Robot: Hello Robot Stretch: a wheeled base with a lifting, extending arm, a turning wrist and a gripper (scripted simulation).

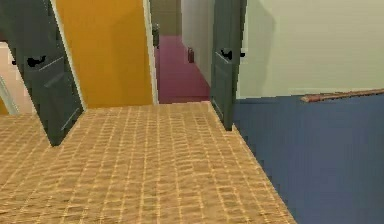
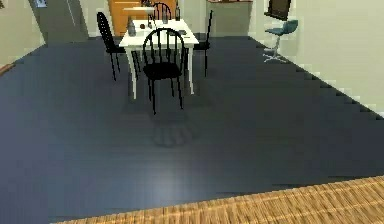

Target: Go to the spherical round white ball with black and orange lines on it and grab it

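How my fingers stand I cannot tell. Well out on their reaching side, black chairs [image 2: 163,55] ring a white table [image 2: 135,42] carrying things too small to name; where the ball lies I cannot tell. Driving on blind, I risk clipping the dark door [image 1: 228,60] ahead.

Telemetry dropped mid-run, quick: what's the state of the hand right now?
Hand: cannot be told from these pictures.
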